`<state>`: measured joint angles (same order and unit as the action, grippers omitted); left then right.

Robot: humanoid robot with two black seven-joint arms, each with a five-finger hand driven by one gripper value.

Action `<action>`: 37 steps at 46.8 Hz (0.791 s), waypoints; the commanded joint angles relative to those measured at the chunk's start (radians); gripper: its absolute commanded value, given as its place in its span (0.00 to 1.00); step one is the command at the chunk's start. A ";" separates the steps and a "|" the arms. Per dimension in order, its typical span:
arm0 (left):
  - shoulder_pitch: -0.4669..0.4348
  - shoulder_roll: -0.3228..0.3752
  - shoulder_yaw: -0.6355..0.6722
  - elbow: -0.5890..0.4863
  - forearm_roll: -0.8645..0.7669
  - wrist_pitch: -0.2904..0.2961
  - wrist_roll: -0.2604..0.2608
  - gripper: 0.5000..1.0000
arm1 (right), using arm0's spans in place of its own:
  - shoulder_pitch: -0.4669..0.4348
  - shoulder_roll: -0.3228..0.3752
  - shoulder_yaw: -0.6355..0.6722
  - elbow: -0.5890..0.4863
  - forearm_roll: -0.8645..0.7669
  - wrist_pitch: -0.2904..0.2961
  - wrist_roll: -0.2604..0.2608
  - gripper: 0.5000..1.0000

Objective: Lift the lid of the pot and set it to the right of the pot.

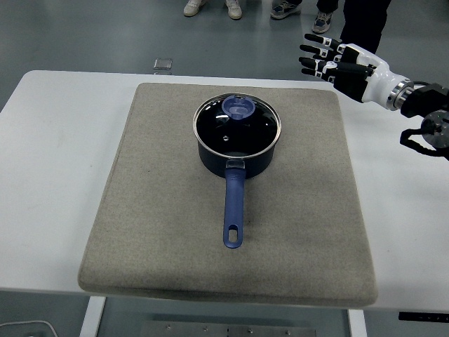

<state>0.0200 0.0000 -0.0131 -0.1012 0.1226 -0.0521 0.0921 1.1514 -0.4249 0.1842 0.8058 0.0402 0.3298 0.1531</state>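
Head view shows the right hand (335,62) raised over the far right corner of the table (56,161), fingers spread and pointing left, gripping nothing. Its white wrist cuff and black forearm run off the picture's right edge, so most of the arm is cut off. The hand is well apart from the pot (236,156), which stands left of it on the far half of a grey mat (161,232) covering the middle of the table.

Sitting on the dark blue pot is the pot lid (236,125), glass with a metal rim and a blue knob (238,107) near its far edge. Seen through the glass the inside is dark, and whether the pot holds anything cannot be made out. The pot's blue handle (233,210) stretches toward the table's near edge, with a hanging slot at its end. The mat to the right of the pot is bare.

Beyond the table a small square object (163,64) lies on the floor, too small to identify. At the picture's top, people's shoes (233,8) and dark trouser legs (361,21) are cropped by the frame.
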 commanded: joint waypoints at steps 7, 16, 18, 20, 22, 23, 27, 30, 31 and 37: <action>0.000 0.000 -0.001 0.000 0.000 0.000 0.000 1.00 | 0.047 -0.002 -0.008 0.032 -0.129 -0.006 0.005 0.84; 0.000 0.000 0.001 0.000 0.000 0.000 0.000 1.00 | 0.100 0.000 -0.020 0.052 -0.298 0.002 0.002 0.84; 0.000 0.000 0.001 0.000 0.000 0.000 0.000 1.00 | 0.116 0.002 -0.023 0.055 -0.338 0.005 0.002 0.84; 0.000 0.000 0.001 0.000 0.000 0.000 0.000 1.00 | 0.126 0.002 -0.032 0.061 -0.377 0.008 0.002 0.84; 0.000 0.000 -0.001 0.000 0.000 0.000 0.000 1.00 | 0.142 0.000 -0.046 0.072 -0.414 0.008 0.002 0.84; 0.000 0.000 0.001 0.000 0.000 0.000 0.000 1.00 | 0.152 0.000 -0.055 0.078 -0.431 0.008 0.003 0.84; 0.000 0.000 0.001 0.000 0.000 0.000 0.000 1.00 | 0.197 0.002 -0.095 0.101 -0.477 0.008 0.003 0.84; 0.000 0.000 -0.001 0.000 0.000 0.000 0.000 1.00 | 0.228 0.002 -0.135 0.116 -0.497 0.006 0.003 0.84; 0.000 0.000 0.001 0.000 0.000 0.000 0.000 1.00 | 0.240 0.002 -0.149 0.118 -0.502 0.006 0.003 0.84; 0.000 0.000 0.001 0.000 0.000 0.000 0.000 1.00 | 0.303 0.015 -0.227 0.119 -0.546 -0.001 0.003 0.84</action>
<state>0.0199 0.0000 -0.0128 -0.1012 0.1229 -0.0522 0.0922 1.4230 -0.4181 -0.0029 0.9233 -0.4822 0.3330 0.1565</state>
